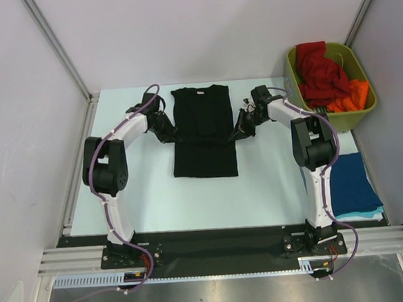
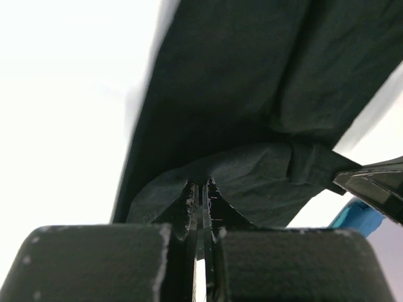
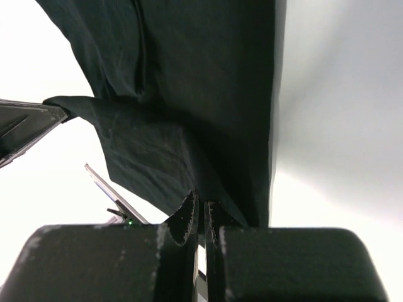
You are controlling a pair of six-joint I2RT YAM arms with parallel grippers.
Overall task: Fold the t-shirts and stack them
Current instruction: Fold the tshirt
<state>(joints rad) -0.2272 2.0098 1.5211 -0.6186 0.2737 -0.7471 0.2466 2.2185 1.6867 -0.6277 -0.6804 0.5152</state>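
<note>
Black cloth: one t-shirt (image 1: 202, 130), spread on the desk (image 1: 191, 200) right between the two claws, collar on the far side. Pinched at its left edge by the left claw (image 1: 173, 133), fingers clenched tight on a raised fold of fabric. Pinched likewise at its right edge by the right claw (image 1: 236, 133), also clenched on a fold, the cloth rucked up just ahead of the fingertips. Two claws, both grasping the same shirt from opposite sides, each visible to the other's wrist camera past the cloth.

Five shirts counted in all. Well to the right of the right claw and farther back, one olive bin (image 1: 362, 115), with one red shirt (image 1: 320, 70) and one orange shirt (image 1: 353, 93) heaped inside, red towards the back, orange nearer. To the right of that claw and nearer, beyond its arm, one dark blue shirt (image 1: 352, 182) lying folded at the desk's right edge, on top of a teal one (image 1: 358, 215), seen only as a thin near edge.

Pale, smooth desk top with a faint green tint. Plain white walls (image 1: 200, 27) left, behind and right of the claws, with two grey metal posts (image 1: 56, 47) slanting up at the far corners. At the near edge, behind both claws, one black strip (image 1: 214, 233) and one ribbed metal rail (image 1: 215, 250).
</note>
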